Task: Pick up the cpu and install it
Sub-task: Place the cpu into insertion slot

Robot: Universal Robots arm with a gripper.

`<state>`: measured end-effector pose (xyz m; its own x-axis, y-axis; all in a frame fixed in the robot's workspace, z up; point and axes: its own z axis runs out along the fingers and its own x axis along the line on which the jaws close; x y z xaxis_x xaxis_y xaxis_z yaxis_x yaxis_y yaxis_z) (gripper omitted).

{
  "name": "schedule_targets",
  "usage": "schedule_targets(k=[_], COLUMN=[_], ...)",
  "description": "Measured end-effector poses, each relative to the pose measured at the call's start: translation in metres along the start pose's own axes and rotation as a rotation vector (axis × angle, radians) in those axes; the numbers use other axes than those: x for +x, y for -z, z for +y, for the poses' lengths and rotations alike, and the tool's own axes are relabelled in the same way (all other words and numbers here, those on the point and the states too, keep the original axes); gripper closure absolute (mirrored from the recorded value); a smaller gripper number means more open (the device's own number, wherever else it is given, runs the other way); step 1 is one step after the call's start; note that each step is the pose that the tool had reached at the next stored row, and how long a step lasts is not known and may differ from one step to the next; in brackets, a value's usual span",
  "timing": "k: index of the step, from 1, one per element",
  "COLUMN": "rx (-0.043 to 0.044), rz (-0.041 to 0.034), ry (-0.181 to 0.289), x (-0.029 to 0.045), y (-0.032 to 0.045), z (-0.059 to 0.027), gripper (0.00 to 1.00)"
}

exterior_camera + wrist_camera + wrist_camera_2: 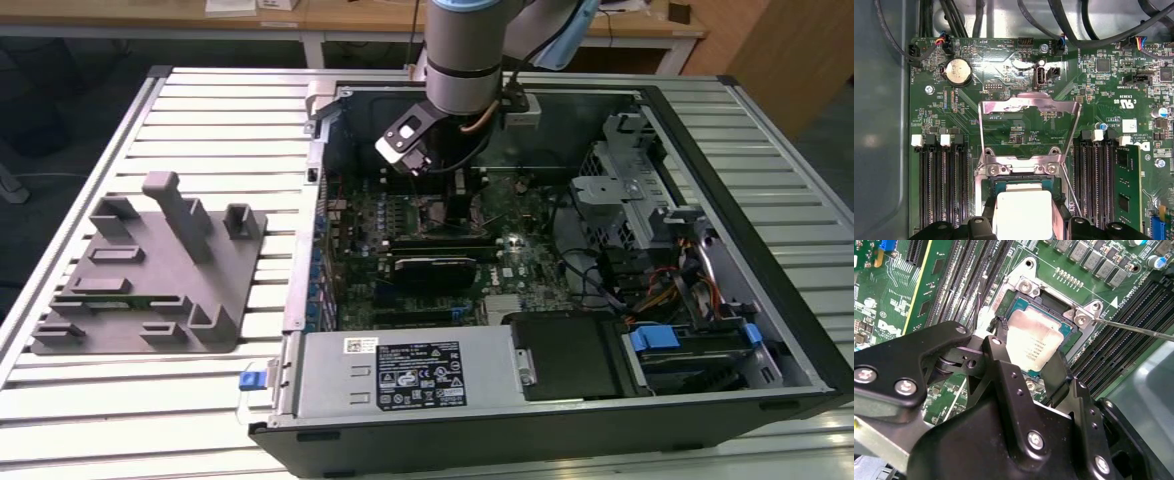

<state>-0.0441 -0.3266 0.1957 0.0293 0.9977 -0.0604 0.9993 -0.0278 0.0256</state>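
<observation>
The cpu (1033, 341) is a small square chip with a shiny silver top. It sits between my gripper's (1029, 359) two black fingers (998, 354), right over the open socket (1068, 329) of the green motherboard (1004, 65). In the first wrist view the cpu (1024, 212) lies low in the socket frame (1019, 170), with the metal load plate (1026, 107) swung up behind it. The gripper is shut on the chip's edges. In the exterior view the gripper (424, 165) hangs inside the open computer case (561, 400), above the board's upper middle.
A thin socket lever (1134, 328) sticks out beside the socket. Memory slots (941, 190) flank it, one holding a green memory stick (1126, 185). Black cables (1074, 30) run along the case wall. A drive cage (641, 200) and a power supply (400, 375) crowd the case. A grey fixture (147, 270) lies outside.
</observation>
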Motion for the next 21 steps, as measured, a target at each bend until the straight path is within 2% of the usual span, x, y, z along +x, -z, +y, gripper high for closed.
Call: schedule_targets(k=[21], rx=[0.0000], rz=[0.0000], ry=[0.001], x=[0.0001], y=[-0.0009], z=[0.0012], gripper=[0.47])
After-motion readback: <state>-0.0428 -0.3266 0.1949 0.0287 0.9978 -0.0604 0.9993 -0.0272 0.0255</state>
